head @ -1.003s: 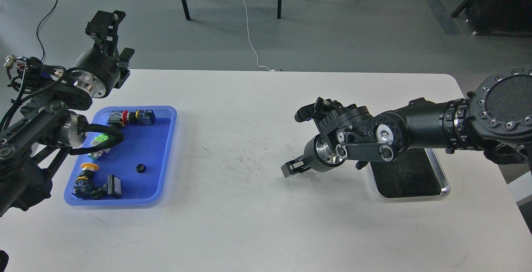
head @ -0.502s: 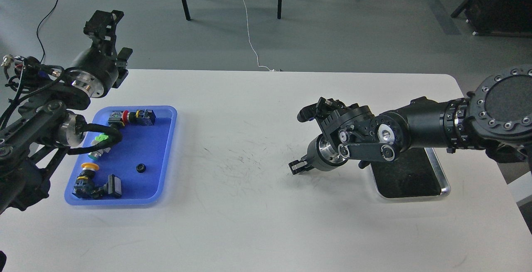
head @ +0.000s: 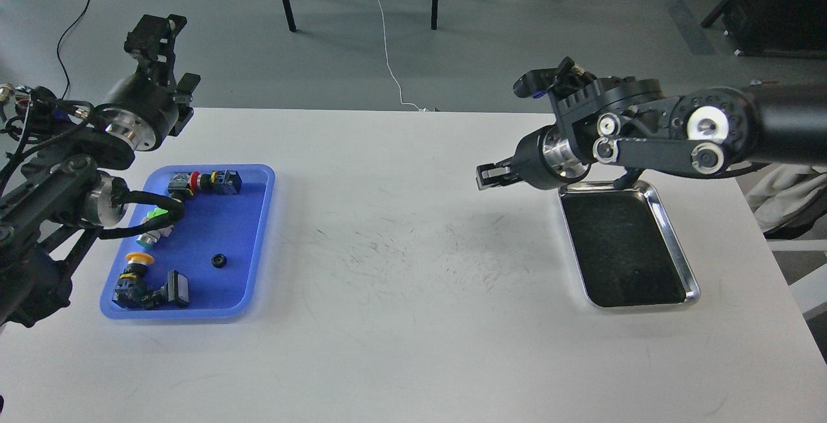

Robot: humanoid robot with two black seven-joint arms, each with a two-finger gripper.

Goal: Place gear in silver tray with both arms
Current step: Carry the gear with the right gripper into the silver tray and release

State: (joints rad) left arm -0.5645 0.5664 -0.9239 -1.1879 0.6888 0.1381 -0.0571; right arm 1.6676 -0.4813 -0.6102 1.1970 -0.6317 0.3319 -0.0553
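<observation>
The gear [head: 219, 260] is in the right gripper; the blue tray [head: 258, 229] lies below the left gripper [head: 155, 30], whose fingers I cannot tell apart. The right gripper [head: 491, 174], fingers closed on the gear, hovers just left of the silver tray [head: 678, 248], leaving it clear for delivery.

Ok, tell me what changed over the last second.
The right gripper rose and drew back toward the far right, uncovering the silver tray, and its fingers closed on the gear. The left gripper drifted slightly left. The blue tray stayed put.
</observation>
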